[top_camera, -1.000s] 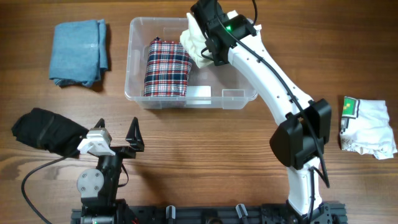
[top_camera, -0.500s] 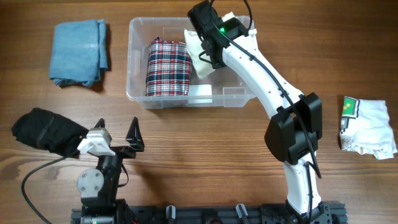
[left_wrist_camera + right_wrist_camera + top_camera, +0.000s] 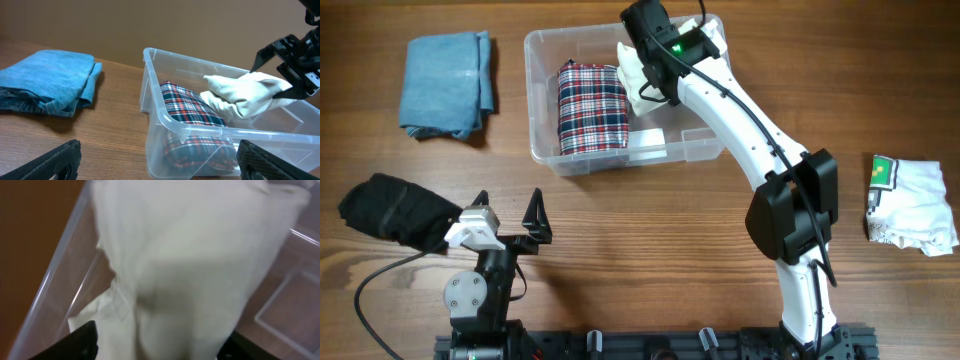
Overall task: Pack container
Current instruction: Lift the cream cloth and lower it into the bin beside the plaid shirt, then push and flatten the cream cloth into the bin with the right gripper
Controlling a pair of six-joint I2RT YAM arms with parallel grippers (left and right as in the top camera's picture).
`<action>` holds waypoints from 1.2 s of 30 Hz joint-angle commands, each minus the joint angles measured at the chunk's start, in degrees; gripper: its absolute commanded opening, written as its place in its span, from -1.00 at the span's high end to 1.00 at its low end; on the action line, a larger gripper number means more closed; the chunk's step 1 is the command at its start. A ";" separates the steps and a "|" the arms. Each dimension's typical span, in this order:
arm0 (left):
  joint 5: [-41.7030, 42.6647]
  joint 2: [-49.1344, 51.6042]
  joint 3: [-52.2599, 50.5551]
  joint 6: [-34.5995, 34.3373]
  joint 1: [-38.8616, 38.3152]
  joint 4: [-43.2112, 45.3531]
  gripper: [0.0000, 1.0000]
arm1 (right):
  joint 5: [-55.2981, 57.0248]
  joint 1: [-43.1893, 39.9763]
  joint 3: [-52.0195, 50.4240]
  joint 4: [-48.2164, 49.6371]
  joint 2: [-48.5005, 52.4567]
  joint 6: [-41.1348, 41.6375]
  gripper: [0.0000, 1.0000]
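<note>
The container (image 3: pixel 533 110), a clear plastic tub, stands at the back middle of the table. A folded red-and-navy plaid garment (image 3: pixel 592 108) lies in its left half. A cream garment (image 3: pixel 638 78) rests beside the plaid one, against the far wall. My right gripper (image 3: pixel 648 68) hangs over the cream garment, open, its fingers spread wide either side of the cloth (image 3: pixel 190 255). My left gripper (image 3: pixel 508 200) stands open near the front left, empty, facing the container (image 3: pixel 155 112) from a distance. In the left wrist view the cream garment (image 3: pixel 245 92) lies beside the plaid one (image 3: pixel 187 105).
A folded blue garment (image 3: pixel 447 82) lies at the back left. A black garment (image 3: pixel 395 212) sits just left of my left gripper. A white garment with a green print (image 3: pixel 910 203) lies at the right edge.
My right gripper has opened from nearly shut and let the cream garment settle lower in the container. The container has turned slightly on the table. The left arm has not moved.
</note>
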 commanded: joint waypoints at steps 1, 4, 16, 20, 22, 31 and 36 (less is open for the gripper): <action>-0.76 -0.37 -0.48 -0.57 0.26 0.00 -0.99 | 1.44 -0.07 1.14 1.68 0.50 -24.41 -1.00; -0.76 -0.37 -0.48 -0.57 0.26 0.00 -1.00 | 1.42 -0.09 1.14 2.56 0.50 -35.50 -1.00; -0.76 -0.37 -0.48 -0.55 0.26 0.00 -0.99 | 1.40 -0.70 1.16 5.66 -1.97 -66.73 -0.73; -0.76 -0.37 -0.48 -0.57 0.26 0.00 -1.00 | -0.74 -2.84 1.14 6.10 -1.90 -66.58 0.41; -0.76 -0.37 -0.48 -0.57 0.26 0.00 -1.00 | -3.54 -3.98 1.14 5.86 -1.90 -66.62 0.70; -0.76 -0.37 -0.48 -0.57 0.26 0.00 -1.00 | -14.60 -5.57 1.01 1.95 0.92 -66.84 0.91; -0.76 -0.37 -0.48 -0.55 0.26 0.00 -0.99 | -17.99 -5.55 1.03 -4.55 1.51 -64.00 0.91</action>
